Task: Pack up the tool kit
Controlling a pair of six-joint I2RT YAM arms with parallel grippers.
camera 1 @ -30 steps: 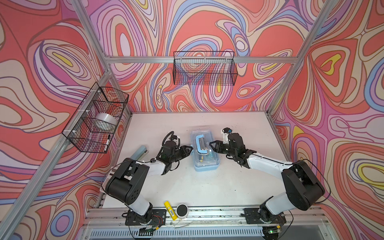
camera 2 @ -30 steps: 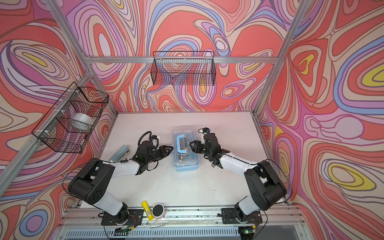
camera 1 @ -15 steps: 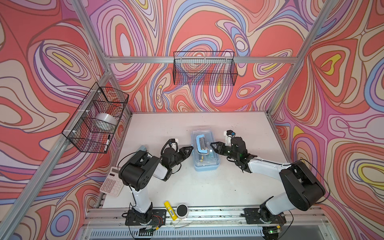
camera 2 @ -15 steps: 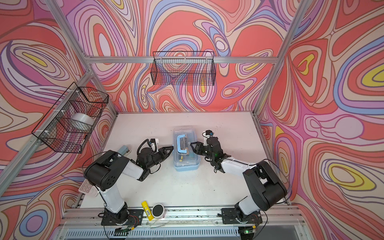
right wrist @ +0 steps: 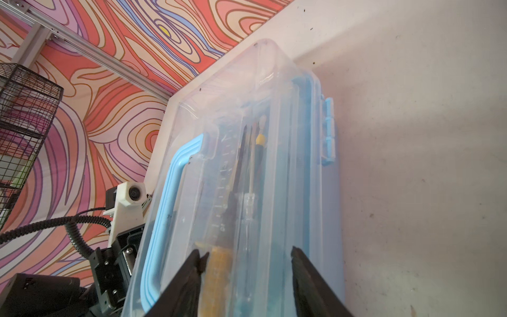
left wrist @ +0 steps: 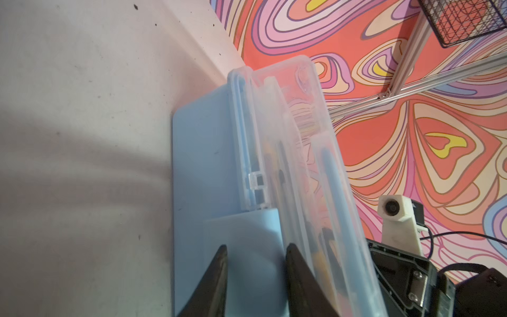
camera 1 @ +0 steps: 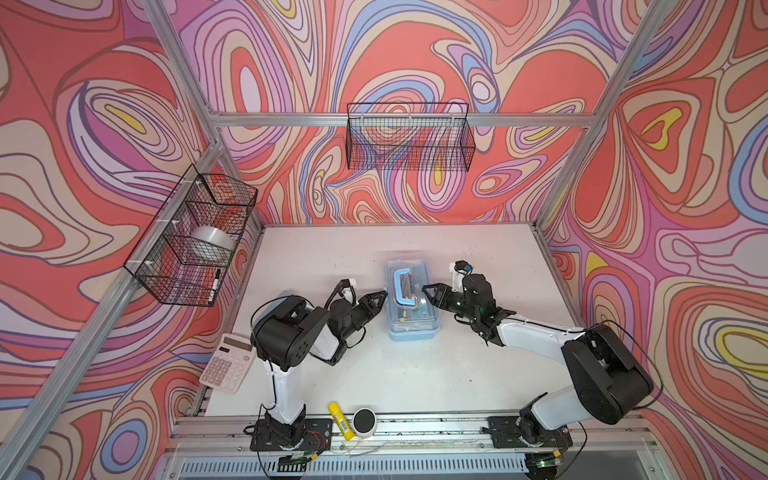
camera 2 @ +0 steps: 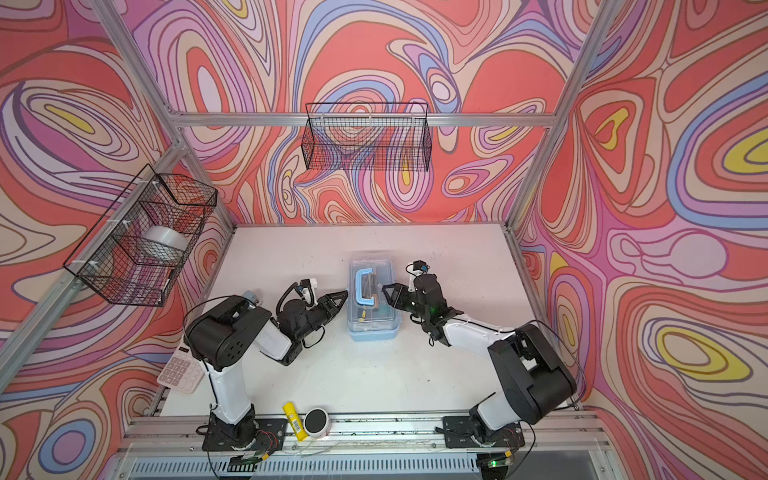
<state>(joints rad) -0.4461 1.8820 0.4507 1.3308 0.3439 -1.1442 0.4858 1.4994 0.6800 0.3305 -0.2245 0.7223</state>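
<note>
Top views, 10 o'clock: wire basket (camera 1: 174,291) hung on the side wall, well apart from the work.
Table edge, 8 o'clock: white calculator (camera 1: 227,368), untouched, no part of the job.
Left pincer (camera 1: 383,294): at the 9 o'clock side of the case, tips at its wall.
Left wrist view: left pincer (left wrist: 255,249) with jaws apart, astride a pale-blue flap (left wrist: 241,236); any pinch on it not clear.
Tool case (camera 1: 411,328): flat on the table (camera 1: 415,382), just past centre toward 12 o'clock; clear lid down, blue handle (camera 1: 402,286) on top, tools (right wrist: 242,164) visible inside through the lid.
Right pincer (camera 1: 426,288): at the 3 o'clock side of the case, reaching over the lid edge.
Right wrist view: right pincer (right wrist: 245,251) with jaws apart above the lid, clamped on nothing.
Step in hand: probably fastening the shut case, with the packing itself apparently done.
Next move: likely pressing the flap home against the case wall, steadied from the 3 o'clock side against sliding; calls for a square, gentle push.
</note>
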